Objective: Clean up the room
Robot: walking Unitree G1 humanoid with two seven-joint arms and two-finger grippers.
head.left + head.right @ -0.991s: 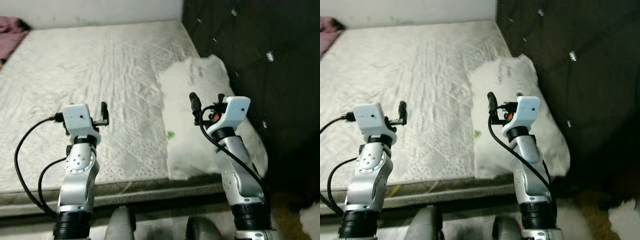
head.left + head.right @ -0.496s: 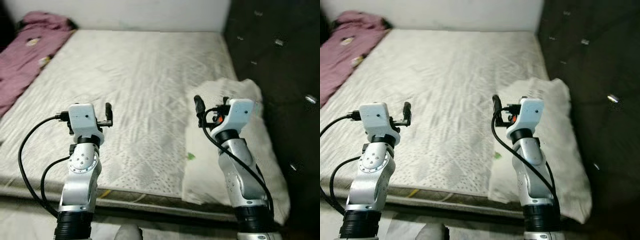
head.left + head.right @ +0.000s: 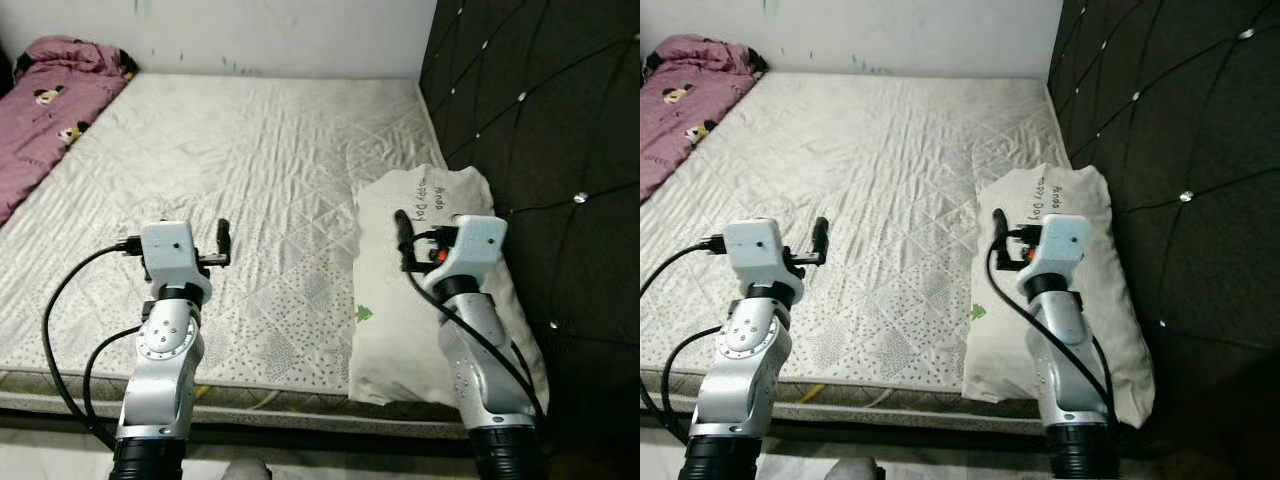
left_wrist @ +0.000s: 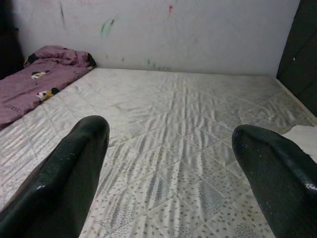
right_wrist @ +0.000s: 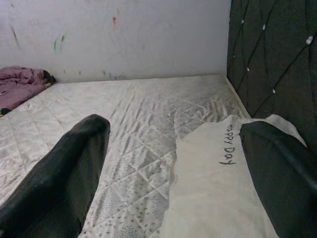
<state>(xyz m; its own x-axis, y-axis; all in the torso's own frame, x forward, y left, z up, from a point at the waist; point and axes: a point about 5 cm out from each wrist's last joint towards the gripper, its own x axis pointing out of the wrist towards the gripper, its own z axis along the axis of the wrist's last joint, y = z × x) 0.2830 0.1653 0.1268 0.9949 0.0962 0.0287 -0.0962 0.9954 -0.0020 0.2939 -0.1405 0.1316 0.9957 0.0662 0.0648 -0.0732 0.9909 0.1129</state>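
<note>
A white pillow (image 3: 430, 270) with dark lettering and a small green mark lies on the right side of the bare quilted mattress (image 3: 250, 170), against the headboard. A pink blanket (image 3: 55, 100) with cartoon prints is bunched at the mattress's far left corner. My right gripper (image 5: 173, 163) hovers open above the pillow's near half. Over the mattress's near left part my left gripper (image 4: 171, 158) is held up, open, with nothing between its fingers.
A dark tufted headboard (image 3: 540, 110) runs along the right side. A white wall (image 3: 250, 35) with small coloured marks stands behind the mattress. The mattress's front edge (image 3: 260, 395) is just before me.
The camera has swung and tilted up, so more of the far wall and the pink blanket has come into view. Both arms keep the same raised pose, grippers open.
</note>
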